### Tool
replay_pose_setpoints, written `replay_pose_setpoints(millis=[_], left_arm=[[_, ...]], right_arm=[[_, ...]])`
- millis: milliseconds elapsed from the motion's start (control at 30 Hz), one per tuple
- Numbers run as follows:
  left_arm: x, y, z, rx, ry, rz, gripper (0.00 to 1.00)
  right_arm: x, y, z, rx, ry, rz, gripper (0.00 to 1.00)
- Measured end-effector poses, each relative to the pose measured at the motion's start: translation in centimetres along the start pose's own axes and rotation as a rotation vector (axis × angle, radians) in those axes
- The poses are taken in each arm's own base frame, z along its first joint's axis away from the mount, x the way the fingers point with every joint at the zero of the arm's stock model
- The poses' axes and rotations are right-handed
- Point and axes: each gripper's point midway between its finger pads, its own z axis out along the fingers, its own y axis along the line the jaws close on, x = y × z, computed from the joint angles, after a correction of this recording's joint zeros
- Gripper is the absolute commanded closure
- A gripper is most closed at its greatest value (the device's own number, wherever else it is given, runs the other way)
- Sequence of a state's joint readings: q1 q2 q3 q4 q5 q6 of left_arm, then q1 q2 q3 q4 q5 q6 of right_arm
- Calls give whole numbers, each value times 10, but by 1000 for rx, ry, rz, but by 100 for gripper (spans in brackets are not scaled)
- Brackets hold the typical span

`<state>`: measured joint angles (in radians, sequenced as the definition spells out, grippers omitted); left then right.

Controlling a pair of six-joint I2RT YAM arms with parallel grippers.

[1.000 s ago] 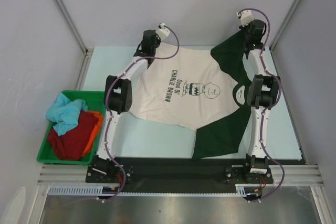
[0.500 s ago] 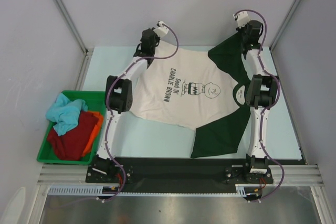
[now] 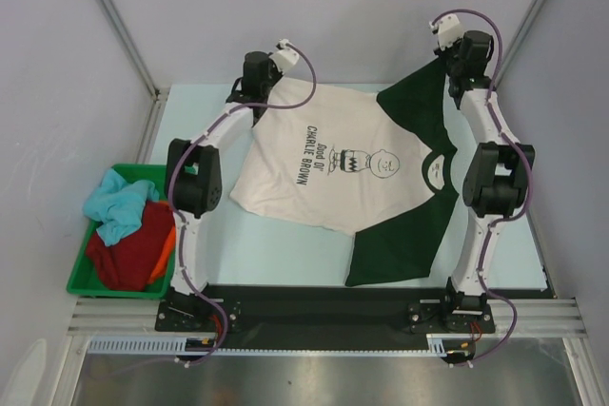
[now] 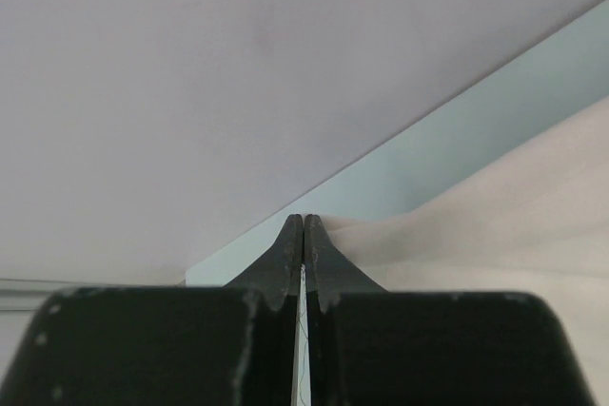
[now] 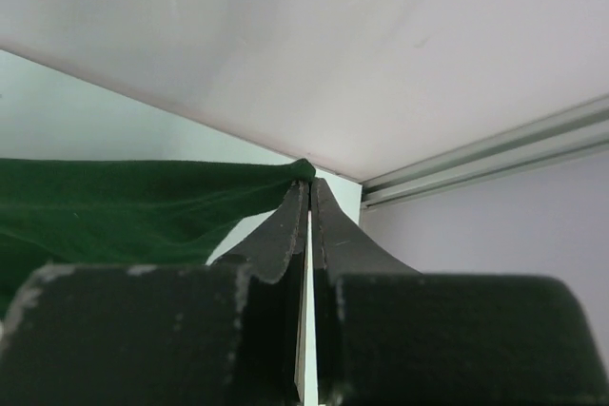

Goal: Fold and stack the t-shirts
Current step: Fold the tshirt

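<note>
Top external view, as seen from above the rig: a cream t-shirt [image 3: 324,164] lies spread on the pale table [image 3: 285,254]. Its black "Charlie Brown" lettering and cartoon face are turned up and read sideways. Its dark green sleeves and collar are at its right side, from the far corner down to the near edge of the table.

Both arms are stretched to the far side. The left pincer [image 4: 303,221] is pressed together on the far-left corner of the cream t-shirt. In the left wrist view the pale cloth runs right up to the closed tips, and a thin thread shows in the slit between them. The right pincer [image 5: 307,183] is likewise pressed together, pinching the end of the same t-shirt's far dark green sleeve. The green cloth is drawn into a point at the fingertips, close to the back wall.

Left of the table, beside the left arm, stands a green bin [image 3: 84,284]. It holds a crumpled light blue shirt [image 3: 116,206] on top of a dark red shirt [image 3: 128,254], with an orange shirt [image 3: 171,230] showing along the red one's right edge.
</note>
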<state>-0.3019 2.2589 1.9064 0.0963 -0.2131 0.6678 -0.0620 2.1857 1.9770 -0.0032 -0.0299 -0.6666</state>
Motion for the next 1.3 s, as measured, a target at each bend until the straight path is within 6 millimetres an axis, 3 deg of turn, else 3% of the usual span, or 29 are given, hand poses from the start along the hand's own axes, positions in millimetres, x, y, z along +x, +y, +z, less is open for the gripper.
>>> replay_pose_setpoints(millis=[133, 233, 467, 600, 833, 1067, 1300], left_arm=[[-16, 13, -14, -2, -30, -21, 100], [-15, 14, -25, 12, -28, -28, 100], [14, -1, -48, 83, 41, -41, 100], [27, -7, -55, 131, 75, -55, 100], [31, -15, -65, 194, 98, -75, 100], [43, -31, -81, 273, 140, -81, 100], [77, -56, -96, 332, 224, -83, 100]], right_arm=[[-24, -5, -31, -15, -27, 10, 100], [-23, 3, -55, -47, -10, 19, 100], [-6, 39, -116, -140, 63, 40, 100], [-9, 47, -148, -161, 68, 48, 100], [-15, 43, -187, -151, 55, 67, 100], [0, 53, -220, -177, 95, 85, 100], [13, 67, -245, -217, 136, 135, 100]])
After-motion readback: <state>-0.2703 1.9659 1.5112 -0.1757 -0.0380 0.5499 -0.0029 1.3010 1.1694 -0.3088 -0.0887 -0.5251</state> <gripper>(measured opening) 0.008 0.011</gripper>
